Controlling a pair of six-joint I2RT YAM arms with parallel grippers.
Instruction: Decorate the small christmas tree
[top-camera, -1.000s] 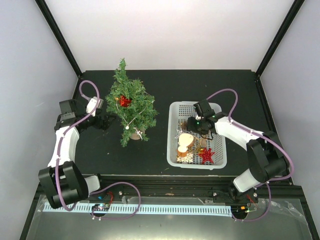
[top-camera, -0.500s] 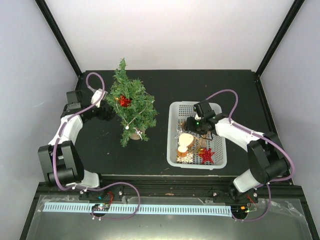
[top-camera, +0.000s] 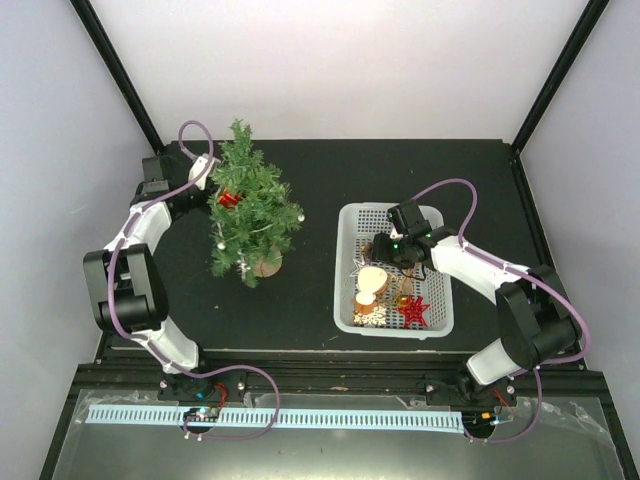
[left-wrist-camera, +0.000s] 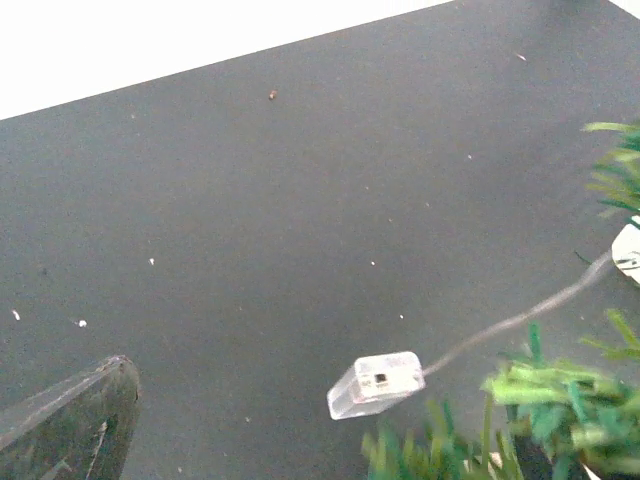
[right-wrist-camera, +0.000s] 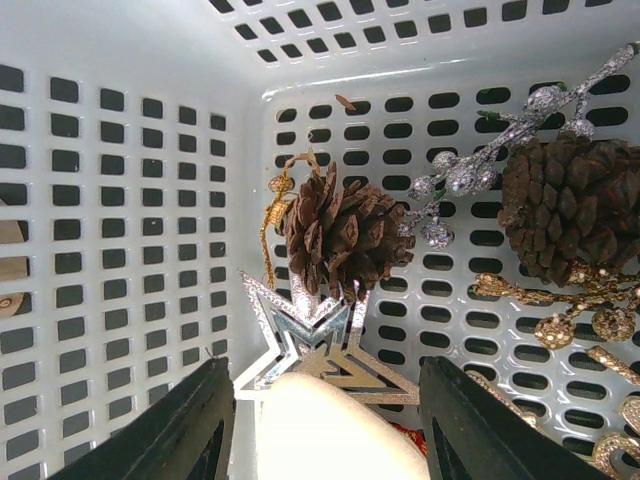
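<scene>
White walls are seen around a black table (top-camera: 400, 170). The small christmas tree (top-camera: 248, 205) is stood on its round brown base to the left of the white basket (top-camera: 343, 270), well apart from it. A red ornament (top-camera: 229, 199) is hung high on the tree's side turned away from the basket.

The left arm (top-camera: 125, 290) is stretched out farther left of the basket than the tree. The left fingers (left-wrist-camera: 70, 425) are spread fully wide and nothing is held. Only one of them is caught at the corner of the left wrist view.

The right arm (top-camera: 480, 265) is reached over the basket from its right, and the right fingers (right-wrist-camera: 185, 430) are lowered inside it. They are set about halfway apart, astride a cream rounded piece (right-wrist-camera: 330, 430) laid on a silver star (right-wrist-camera: 300, 345). No grip on either can be made out.

Beyond the star inside the basket, two pine cones (right-wrist-camera: 345, 235) and a silver beaded sprig (right-wrist-camera: 480, 150) are seen. A red star (top-camera: 413, 309) is laid at the basket's near end.

A small clear plastic piece (left-wrist-camera: 376, 384) on a thin wire sticks out from the tree.
</scene>
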